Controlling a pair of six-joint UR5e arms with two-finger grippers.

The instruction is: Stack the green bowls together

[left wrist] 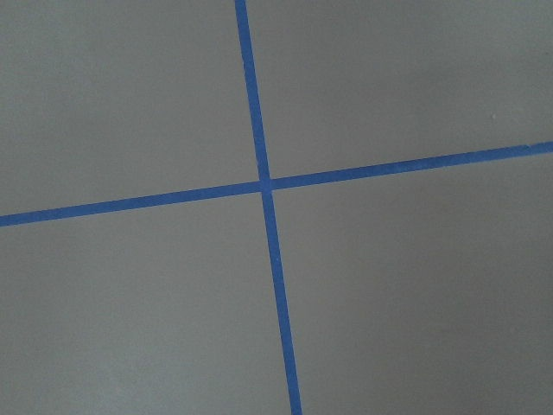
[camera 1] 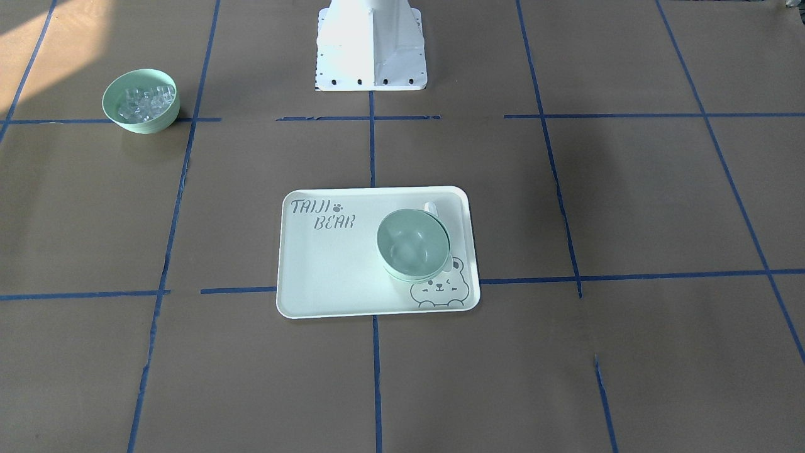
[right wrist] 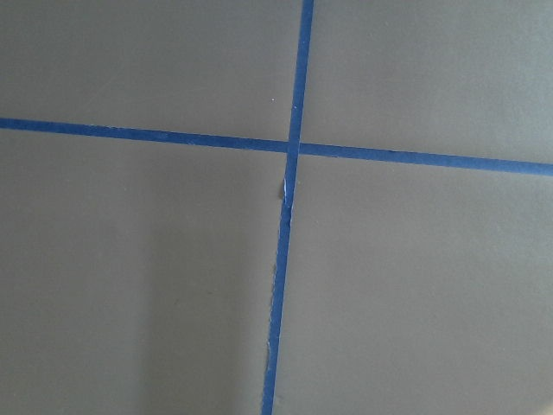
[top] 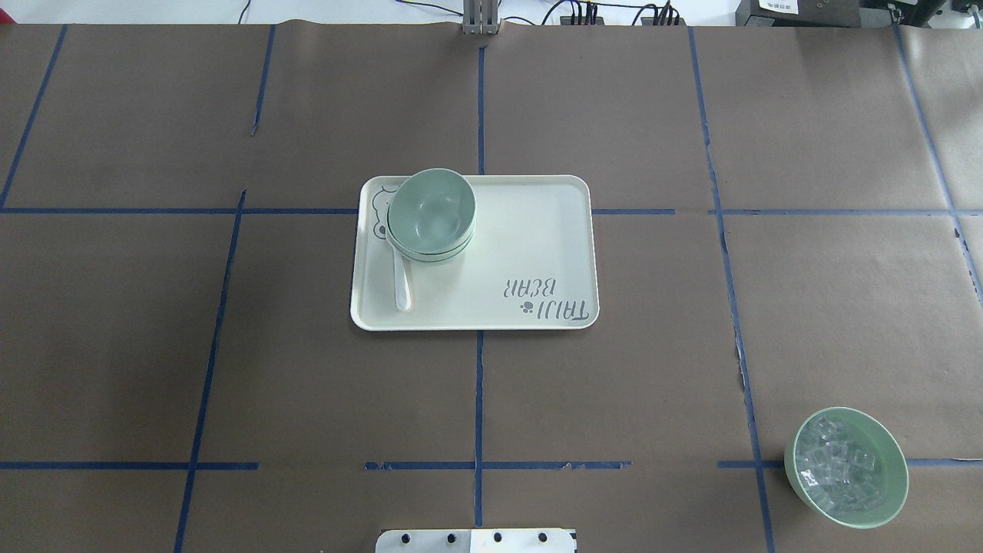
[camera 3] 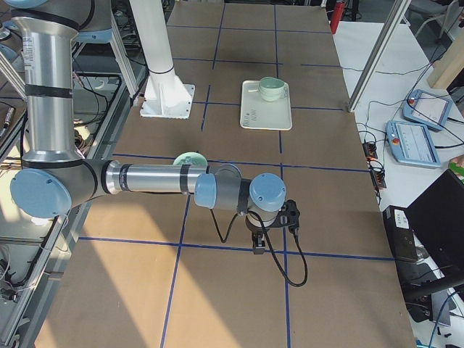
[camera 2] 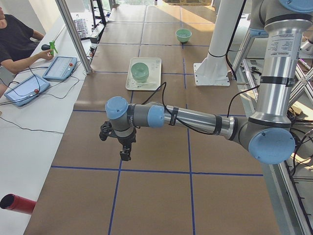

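The green bowls [top: 430,215] sit nested in one stack on the pale "TAIJI BEAR" tray [top: 530,238], over its bear drawing; the stack also shows in the front view [camera 1: 413,245]. Layered rims show at its side. Both arms are far from the tray. My left gripper [camera 2: 125,155] hangs over bare brown paper at the table's left end, seen only in the left side view. My right gripper [camera 3: 259,246] hangs over bare paper at the right end, seen only in the right side view. I cannot tell whether either is open or shut. Both wrist views show only paper and blue tape.
A white spoon [top: 401,280] lies on the tray beside the stack. A mint bowl of clear ice-like cubes [top: 846,467] stands near the robot's right front. The robot's white base [camera 1: 371,50] is at the table's near edge. Operators and tablets [camera 2: 27,88] are across the table.
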